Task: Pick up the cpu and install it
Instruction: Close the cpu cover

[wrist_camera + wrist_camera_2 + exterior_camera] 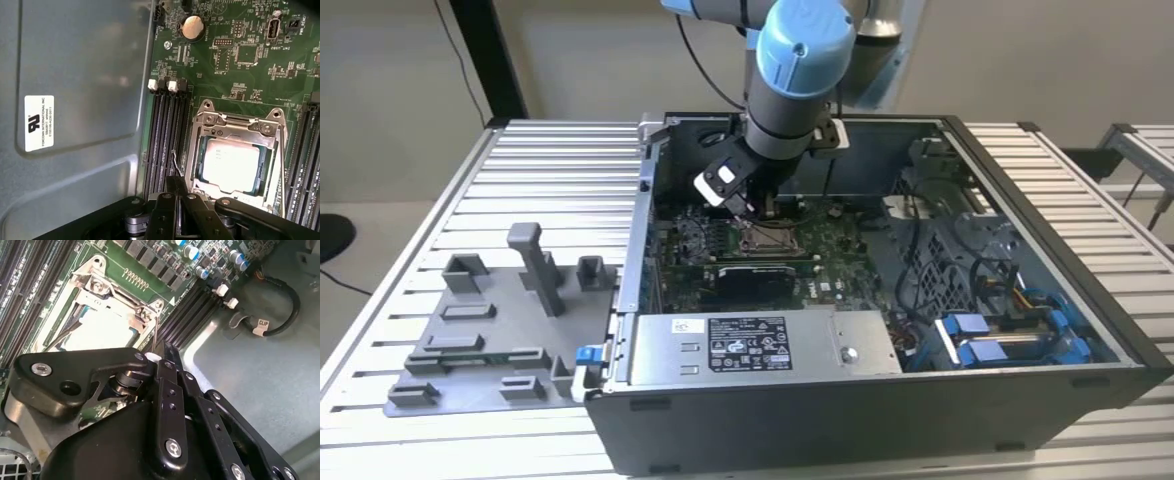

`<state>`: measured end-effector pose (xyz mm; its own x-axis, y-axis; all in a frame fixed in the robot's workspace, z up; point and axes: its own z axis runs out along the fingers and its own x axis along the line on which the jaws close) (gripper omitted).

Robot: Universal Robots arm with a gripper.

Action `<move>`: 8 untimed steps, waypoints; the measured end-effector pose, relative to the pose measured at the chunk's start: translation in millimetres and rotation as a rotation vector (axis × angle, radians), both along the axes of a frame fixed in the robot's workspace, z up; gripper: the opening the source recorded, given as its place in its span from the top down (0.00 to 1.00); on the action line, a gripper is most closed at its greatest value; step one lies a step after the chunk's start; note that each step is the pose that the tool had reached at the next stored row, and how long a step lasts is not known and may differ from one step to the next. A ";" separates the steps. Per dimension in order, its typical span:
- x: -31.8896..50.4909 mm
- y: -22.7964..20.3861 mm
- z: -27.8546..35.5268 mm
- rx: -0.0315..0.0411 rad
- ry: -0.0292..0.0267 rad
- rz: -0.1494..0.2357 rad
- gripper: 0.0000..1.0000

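The cpu, a flat square chip with a silvery-white top, lies inside the metal-framed socket on the green motherboard; it also shows in the second wrist view. My gripper hangs just beside the socket, over the black memory slots, with its fingers pressed together. A thin wire socket lever rises to the fingertips; whether it is pinched I cannot tell. In the exterior view the gripper sits low inside the open computer case, right above the socket.
The open computer case lies on a ribbed metal table. A power supply fills its near side, with blue drive brackets toward the exterior view's right. A grey plastic tray with upright posts stands on the exterior view's left.
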<state>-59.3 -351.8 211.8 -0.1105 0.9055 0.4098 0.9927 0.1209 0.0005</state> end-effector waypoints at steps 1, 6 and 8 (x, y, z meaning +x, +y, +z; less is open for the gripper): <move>1.0 0.0 -0.1 0.0000 0.0000 0.000 1.00; 5.7 0.0 -1.0 -0.0001 0.0002 0.000 1.00; 6.0 0.0 -1.1 -0.0002 0.0001 0.000 1.00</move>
<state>-53.3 -351.8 210.7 -0.1104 0.9055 0.4096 0.9927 0.1209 0.0004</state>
